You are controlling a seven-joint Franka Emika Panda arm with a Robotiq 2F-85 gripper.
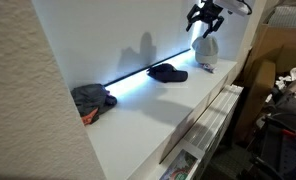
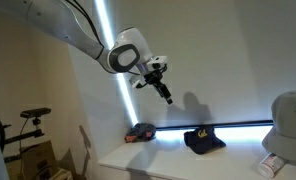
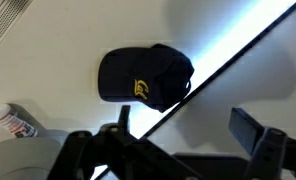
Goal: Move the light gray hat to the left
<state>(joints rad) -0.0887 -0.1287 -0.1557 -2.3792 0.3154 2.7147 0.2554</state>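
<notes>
So in an exterior view the claw (image 1: 206,22) hung up in the air with its jaws spread and nothing in it, pretty much straight above the light gray hat (image 1: 205,50). The hat sat crown-up on the white bench (image 1: 138,120). Farther along from the claw lay a dark cap (image 1: 168,72), and farthest from it a darker gray hat (image 1: 91,100). My read: it was on the move overhead, not coming down for a grab at the crown.

From the opposite side, in an exterior view, the claw (image 2: 166,95) pointed down at a slant, well clear of everything. The light gray hat (image 2: 290,122) sat much closer to the camera than the claw did, so the gap between them was hard to judge here. The dark cap (image 2: 203,140) was below the claw.

In the wrist view the claw (image 3: 185,128) had its fingers (image 3: 250,130) wide apart and empty. The dark cap (image 3: 143,78), yellow logo up, lay dead ahead. The light gray hat (image 3: 13,162) was only a sliver off beside one finger, next to a small white-and-red thing (image 3: 13,122). I'd guess it needed to re-centre over the hat before dropping, then lift it rather than drag it, because the dark cap sat in the way.
</notes>
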